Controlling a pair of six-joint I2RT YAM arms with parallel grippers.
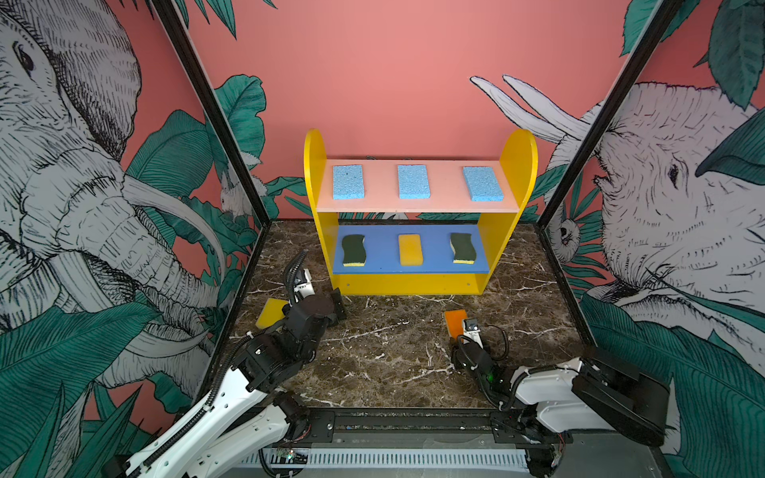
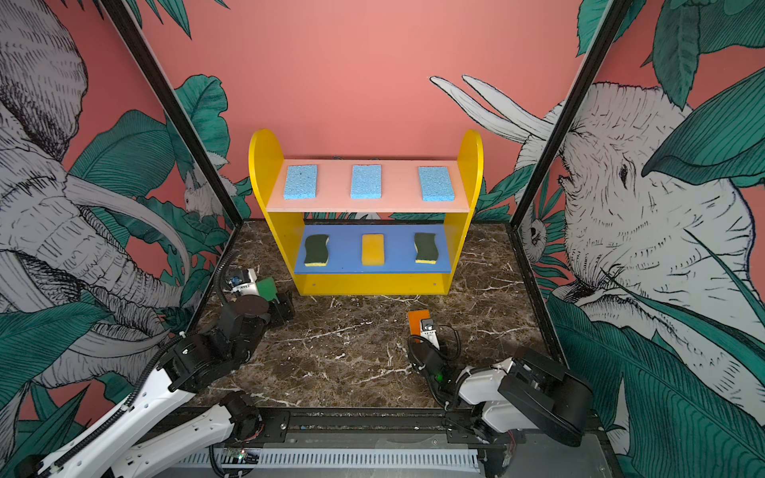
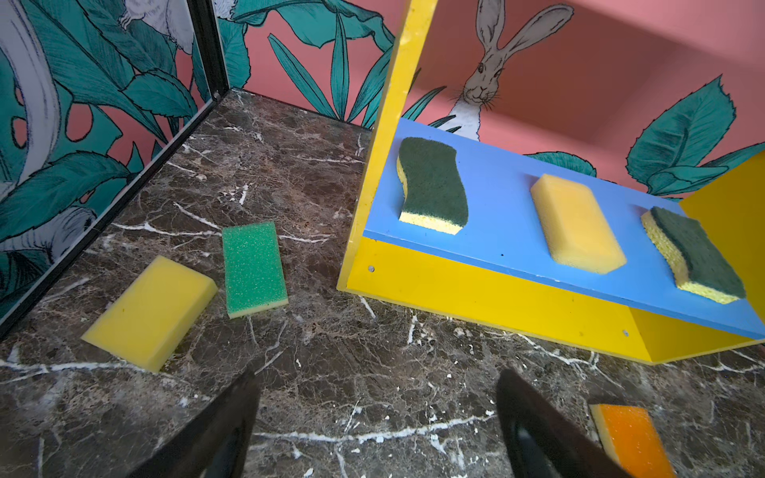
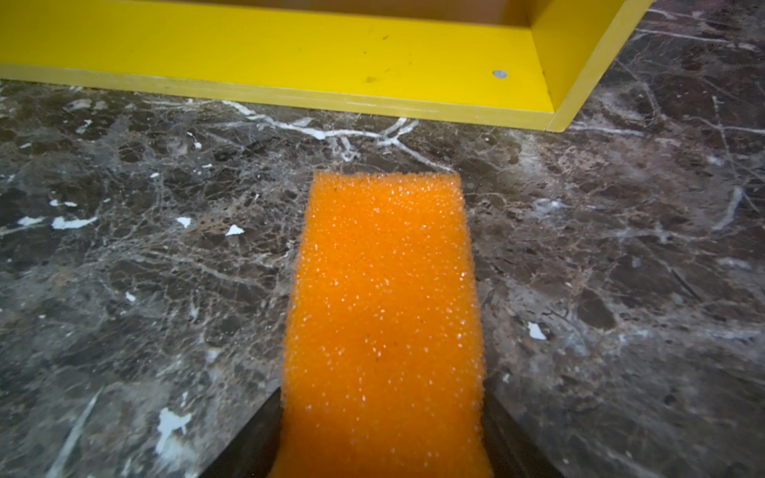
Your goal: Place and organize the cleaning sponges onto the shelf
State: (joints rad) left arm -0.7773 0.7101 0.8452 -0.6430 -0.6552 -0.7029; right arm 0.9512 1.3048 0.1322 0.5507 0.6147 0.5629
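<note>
While the right pincer (image 4: 383, 397) straddles the orange sponge (image 4: 385, 269) on the counter (image 4: 124, 248), grip undeterminable, the left pincer (image 3: 376, 372) stands released. Next: clamp, lift onto shelf (image 4: 289, 49).

The shelf (image 1: 418, 285) stands at the back of the tabletop (image 1: 393, 360). Three porous sponges (image 1: 413, 181) line its top board (image 1: 378, 186); on the middle board (image 1: 434, 252) a plain sponge (image 1: 410, 249) lies between two scourer sponges (image 1: 354, 250). Off the shelf's front left corner two foam sponges (image 3: 252, 269) lie just beside each other; a third sponge (image 1: 453, 320) lies before its right half.
</note>
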